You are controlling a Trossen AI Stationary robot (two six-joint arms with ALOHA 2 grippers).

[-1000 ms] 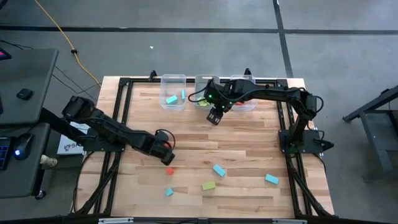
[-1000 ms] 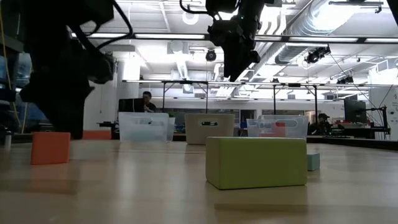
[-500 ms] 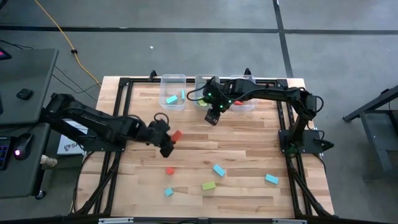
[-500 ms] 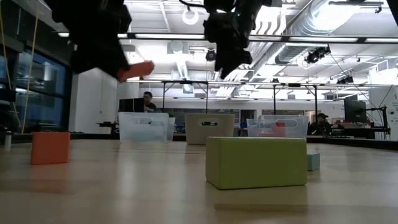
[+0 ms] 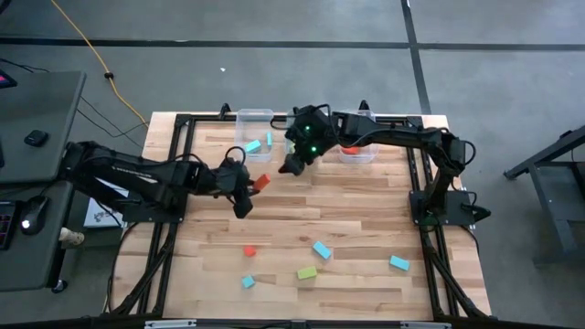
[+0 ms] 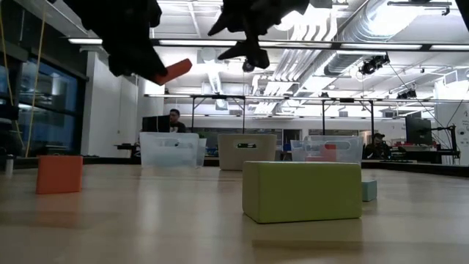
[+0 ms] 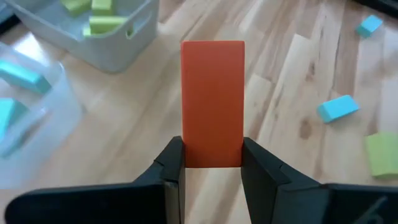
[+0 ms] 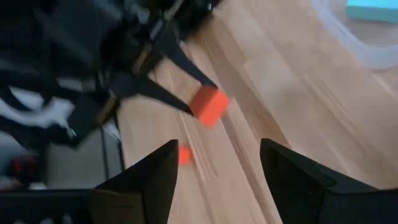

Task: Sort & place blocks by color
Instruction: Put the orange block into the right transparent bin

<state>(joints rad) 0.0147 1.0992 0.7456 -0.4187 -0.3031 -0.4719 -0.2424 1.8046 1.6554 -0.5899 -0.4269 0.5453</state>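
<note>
Sorting is partly done. The three bins (image 5: 254, 117) along the far edge of the desk (image 5: 366, 210) each hold some blocks already: light blue in the left one, lime green in the middle, red-orange in the right. Five blocks lie loose on the near half of the desk: a small red-orange cube (image 5: 249, 249), a light blue bar (image 5: 322, 249), a lime green bar (image 5: 306, 272), a small light blue cube (image 5: 249, 282), and another light blue block (image 5: 399, 263) off to the right.

A sixth is in the air. The left gripper (image 7: 213, 163) has its fingers (image 7: 173, 163) clamped on a red-orange bar (image 5: 260, 182), held above the desk just short of the bins; it belongs in the right-hand bin.

Compared with a second ago, the left arm has lifted that bar off the desk and carried it toward the bins. The right gripper (image 5: 294, 164), then hanging in front of the middle bin, has swung left toward the left gripper, and its fingers (image 8: 149, 177) have spread a little wider with nothing between them.
</note>
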